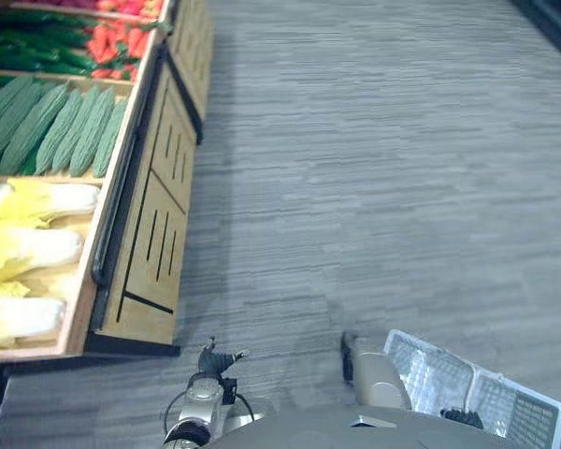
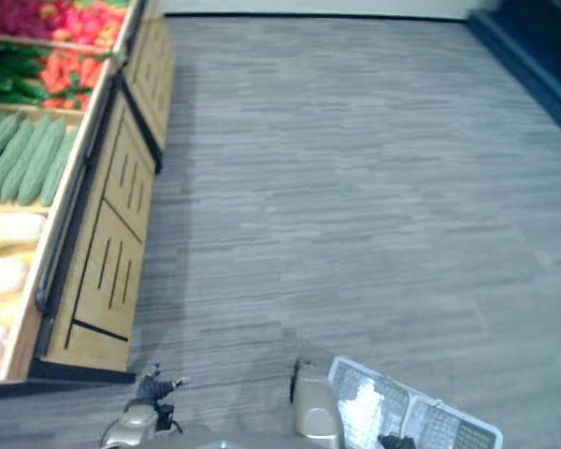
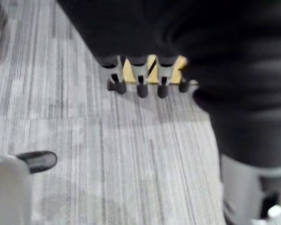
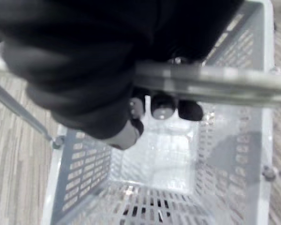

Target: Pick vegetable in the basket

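The vegetables are seen laid out in the compartments of a wooden stand (image 1: 154, 253) at the robot's left: pale yellow-white cabbages (image 1: 37, 245) nearest the robot, ridged light-green gourds (image 1: 65, 126) in the next compartment, and dark green vegetables with red peppers (image 1: 122, 42) beyond. None has been taken yet, and all lie well apart from the grey plastic basket (image 1: 505, 407), which is carried low at the robot's right over the grey floor (image 1: 374, 187) and is shown empty in the right wrist view. The right hand (image 4: 163, 107) is wrapped round the basket's metal handle (image 4: 215, 79), with its fingers curled under the bar. The left hand (image 3: 143, 86) is hung over the floor with its fingers loosely extended and nothing between them. The gourds are judged to be firm, fairly light and easily gripped because of their ridged skin; a hold across the middle is suggested, so that one is kept balanced. The cabbages are judged bulkier and softer, with outer leaves that may be torn or bruised, so they are better cupped round the thick stem end than pinched by the leaves.
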Motion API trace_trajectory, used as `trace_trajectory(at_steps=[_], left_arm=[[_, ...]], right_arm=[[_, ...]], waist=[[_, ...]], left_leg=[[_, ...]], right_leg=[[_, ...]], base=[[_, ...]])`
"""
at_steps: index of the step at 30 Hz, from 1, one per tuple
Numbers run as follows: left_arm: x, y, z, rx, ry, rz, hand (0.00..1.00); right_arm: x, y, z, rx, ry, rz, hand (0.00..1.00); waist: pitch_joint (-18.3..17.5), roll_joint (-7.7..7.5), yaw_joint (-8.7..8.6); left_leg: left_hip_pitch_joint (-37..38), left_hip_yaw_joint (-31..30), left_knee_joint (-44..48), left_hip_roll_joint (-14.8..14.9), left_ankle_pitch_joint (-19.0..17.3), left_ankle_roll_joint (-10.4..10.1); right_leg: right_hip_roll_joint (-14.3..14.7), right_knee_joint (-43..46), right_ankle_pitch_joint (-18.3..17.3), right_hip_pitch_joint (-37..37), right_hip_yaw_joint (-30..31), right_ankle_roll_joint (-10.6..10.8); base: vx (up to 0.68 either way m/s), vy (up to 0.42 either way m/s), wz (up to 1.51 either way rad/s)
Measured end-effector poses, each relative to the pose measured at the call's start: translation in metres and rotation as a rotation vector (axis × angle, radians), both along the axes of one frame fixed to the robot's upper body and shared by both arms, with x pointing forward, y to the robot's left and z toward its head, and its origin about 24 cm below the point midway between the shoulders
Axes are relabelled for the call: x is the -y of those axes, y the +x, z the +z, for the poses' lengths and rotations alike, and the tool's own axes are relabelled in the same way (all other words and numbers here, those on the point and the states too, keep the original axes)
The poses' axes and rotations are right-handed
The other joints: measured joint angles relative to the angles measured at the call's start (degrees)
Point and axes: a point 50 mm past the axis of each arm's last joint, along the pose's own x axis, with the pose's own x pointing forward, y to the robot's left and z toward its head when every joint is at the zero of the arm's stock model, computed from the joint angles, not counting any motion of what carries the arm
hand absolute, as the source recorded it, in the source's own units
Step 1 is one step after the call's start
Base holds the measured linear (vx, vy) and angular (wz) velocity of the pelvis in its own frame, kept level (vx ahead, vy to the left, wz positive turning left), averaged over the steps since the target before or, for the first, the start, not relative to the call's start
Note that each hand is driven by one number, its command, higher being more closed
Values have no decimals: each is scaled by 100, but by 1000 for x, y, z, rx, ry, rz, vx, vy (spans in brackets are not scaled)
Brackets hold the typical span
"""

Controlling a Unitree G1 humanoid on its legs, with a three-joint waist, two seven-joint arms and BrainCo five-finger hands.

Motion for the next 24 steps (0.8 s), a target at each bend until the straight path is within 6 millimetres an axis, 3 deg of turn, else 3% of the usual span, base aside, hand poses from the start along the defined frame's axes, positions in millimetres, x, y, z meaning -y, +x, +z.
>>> trace_trajectory(at_steps=[1, 2, 3, 4, 5, 6, 7, 8, 9, 12, 13, 15, 16, 17, 19, 21, 22, 24], left_arm=[[0, -3, -1, -1, -4, 27, 0], [-2, -6, -1, -1, -9, 69, 0], [-9, -18, -3, -23, -2, 128, 0], [-14, -22, -2, -23, 8, 150, 0], [-14, -22, -2, -14, 0, 188, 0], [-13, -21, -1, -2, -5, 199, 0], [-13, -21, -1, -3, -4, 199, 0], [-16, -26, -2, -23, 1, 201, 0], [-19, -32, -3, -42, 14, 187, 0], [-19, -32, -3, -47, 23, 153, 0], [-18, -34, -3, -52, 22, 144, 0], [-15, -41, -5, -71, 15, 150, 0], [-16, -45, -7, -87, 15, 151, 0], [-17, -46, -7, -92, 20, 134, 0], [-20, -50, -8, -113, 25, 126, 0], [-23, -58, -9, -143, 30, 129, 0], [-23, -64, -10, -165, 28, 132, 0], [-26, -66, -10, -181, 27, 144, 0]], right_arm=[[2, -1, 1, 2, -3, -12, 100], [3, -2, 1, 5, -5, -18, 100], [-7, -3, -2, -2, 21, 3, 100], [-12, -2, -3, -2, 36, 17, 100], [-13, 2, -3, 0, 36, 24, 100], [-7, -3, -2, -8, 24, 29, 100], [-5, -3, -1, -12, 19, 33, 100], [-2, 2, 0, -12, 10, 65, 100], [-1, 9, 1, 0, 3, 88, 100], [6, 29, 6, 41, -20, 116, 100], [11, 41, 10, 69, -35, 126, 100], [16, 54, 14, 95, -51, 137, 100], [18, 61, 16, 108, -57, 144, 100], [16, 69, 18, 135, -59, 161, 100], [11, 83, 21, 173, -60, 192, 100], [3, 91, 21, 197, -37, 188, 100], [-6, 94, 20, 211, -21, 190, 100], [-10, 106, 25, 268, -41, 251, 100]], waist=[[7, 35, 1], [-16, 182, 2], [-150, 80, 112], [-230, 38, 150], [-182, 111, 132], [-162, 231, 148], [-140, 265, 187], [-90, 250, 207], [-47, 168, 226], [-15, 67, 319], [-16, 81, 311], [-26, 100, 387], [-46, 29, 501], [-125, -13, 534], [-113, -60, 559], [-99, -98, 563], [-92, -104, 575], [-80, -90, 518]], left_leg=[[13, -40, 67, -13, 23, 36], [62, -46, 217, 117, 44, 67], [-31, -247, 376, 170, 49, 71], [-142, -327, 573, 147, 15, 18], [-610, -483, 1328, 382, -83, -125], [-1293, -243, 2358, 654, 66, -258], [-1497, -51, 2656, 779, 73, -271], [-1728, 664, 2923, 935, 27, -220], [-1803, 1454, 2720, 876, -62, -189], [-2005, 2104, 1728, 457, -5, -79], [-2180, 2261, 1136, 313, 253, -17], [-2294, 2417, 446, 136, 1150, 278], [-2232, 2374, 328, -51, 1371, 546], [-2168, 2237, 134, -287, 1302, 587], [-2060, 1971, 71, -498, 1293, 736], [-1770, 1604, 20, -603, 1138, 783], [-1467, 1359, -160, -614, 1089, 789], [-1050, 869, -399, -587, 1085, 785]], right_leg=[[25, 293, -111, 3, 46, -35], [153, 1209, -344, -142, 285, -107], [209, 1269, -798, -284, 422, -71], [143, 1083, -1079, -210, 319, -220], [119, 1066, -1272, 38, -133, -290], [98, 844, -1288, 376, -677, -423], [80, 727, -1289, 537, -861, -457], [33, 353, -1249, 992, -1205, -516], [-91, -127, -1148, 1519, -1569, -476], [-364, -711, -1017, 2115, -2122, -324], [-444, -913, -969, 2345, -2432, -238], [-483, -1208, -858, 2730, -2780, -38], [-556, -1272, -785, 2861, -2779, 60], [-700, -1126, -628, 2858, -2763, 33], [-932, -274, -407, 2699, -2659, -16], [-1135, 1101, 280, 2332, -2225, 4], [-1051, 2096, 545, 1939, -1527, 25], [-629, 3189, -208, 1318, -785, 223]], base=[[445, -282, 112], [396, -289, 128], [405, -344, 126], [293, -313, 139], [287, -309, 170], [293, -283, 177], [296, -255, 161], [306, -195, 141], [256, -114, 134], [281, -56, 106], [308, 70, 115], [294, 109, 90], [352, 165, 70], [363, 182, 77], [379, 202, 102], [400, 162, 104], [406, 82, 97], [410, -10, 123]])
